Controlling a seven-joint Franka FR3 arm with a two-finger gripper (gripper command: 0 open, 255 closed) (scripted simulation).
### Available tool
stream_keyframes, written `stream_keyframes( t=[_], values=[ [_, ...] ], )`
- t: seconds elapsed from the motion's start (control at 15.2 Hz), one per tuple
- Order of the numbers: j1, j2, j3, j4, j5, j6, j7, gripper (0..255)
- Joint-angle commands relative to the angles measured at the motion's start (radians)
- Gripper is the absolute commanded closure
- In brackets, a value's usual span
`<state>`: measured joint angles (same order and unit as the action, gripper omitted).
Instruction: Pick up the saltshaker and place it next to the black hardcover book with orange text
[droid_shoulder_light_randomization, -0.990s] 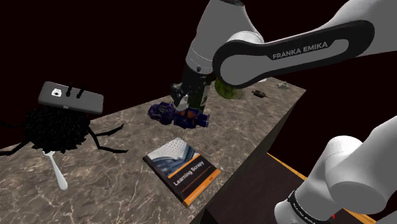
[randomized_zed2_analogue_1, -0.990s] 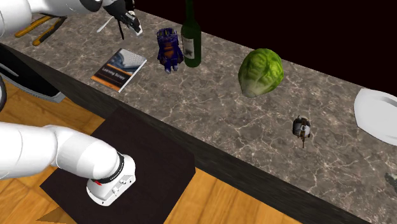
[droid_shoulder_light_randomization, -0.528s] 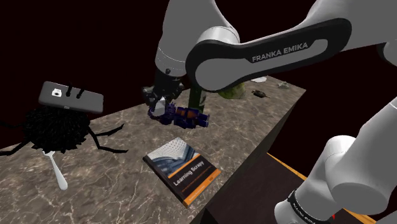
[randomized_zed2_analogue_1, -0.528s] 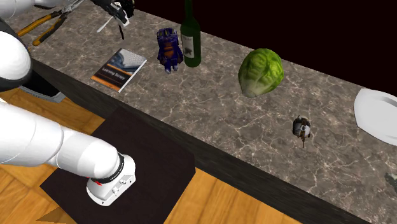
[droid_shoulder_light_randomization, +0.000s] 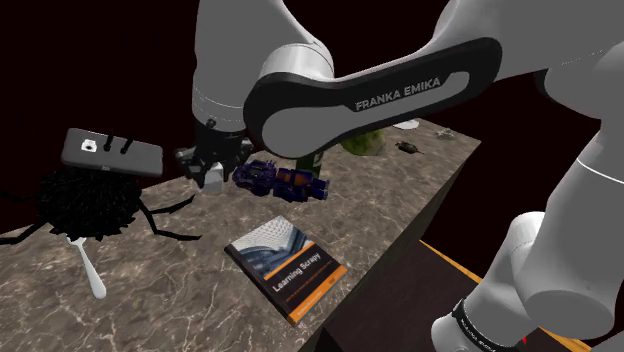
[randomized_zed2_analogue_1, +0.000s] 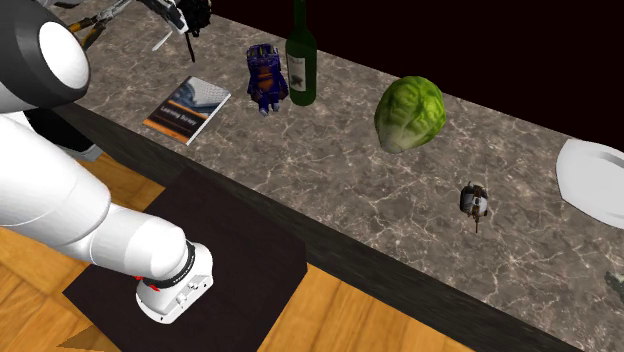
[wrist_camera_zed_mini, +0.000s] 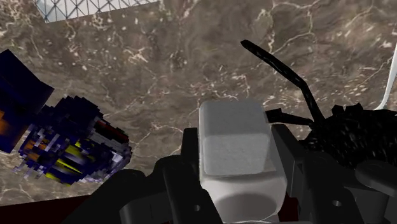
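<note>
A pale grey, blocky saltshaker (wrist_camera_zed_mini: 232, 146) sits clasped between the black fingers of my gripper (wrist_camera_zed_mini: 233, 167), held above the marble counter (wrist_camera_zed_mini: 191, 70). In the shoulder view the gripper (droid_shoulder_light_randomization: 205, 166) hangs with the shaker (droid_shoulder_light_randomization: 213, 177) just left of a blue toy robot (droid_shoulder_light_randomization: 280, 181) and right of a black spiky object (droid_shoulder_light_randomization: 85, 205). The black book with orange text (droid_shoulder_light_randomization: 286, 265) lies flat near the counter's front edge, closer to the camera than the gripper. In the second exterior view the gripper (randomized_zed2_analogue_1: 190, 14) is beyond the book (randomized_zed2_analogue_1: 186, 108), at the top left.
A grey phone (droid_shoulder_light_randomization: 110, 152) rests on the spiky object, with a white spoon (droid_shoulder_light_randomization: 88, 266) in front of it. Further along the counter stand a green bottle (randomized_zed2_analogue_1: 300, 58), a green cabbage (randomized_zed2_analogue_1: 410, 113), a small dark object (randomized_zed2_analogue_1: 474, 202) and a white plate (randomized_zed2_analogue_1: 595, 180). The blue toy (wrist_camera_zed_mini: 63, 141) lies beside the gripper.
The arm has swung to the shoulder view's left, carrying the shaker from over the blue toy toward the black spiky object. Nothing on the counter has moved.
</note>
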<state>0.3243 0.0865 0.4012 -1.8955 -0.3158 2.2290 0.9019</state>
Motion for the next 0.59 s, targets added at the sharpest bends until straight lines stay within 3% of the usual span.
stream_keyframes(
  t=[0.0, 0.53],
  values=[
    [0.002, 0.011, -0.001, -0.014, -0.012, 0.022, 0.014, 255],
    [0.005, 0.049, -0.008, -0.076, -0.057, 0.114, 0.06, 255]
  ],
)
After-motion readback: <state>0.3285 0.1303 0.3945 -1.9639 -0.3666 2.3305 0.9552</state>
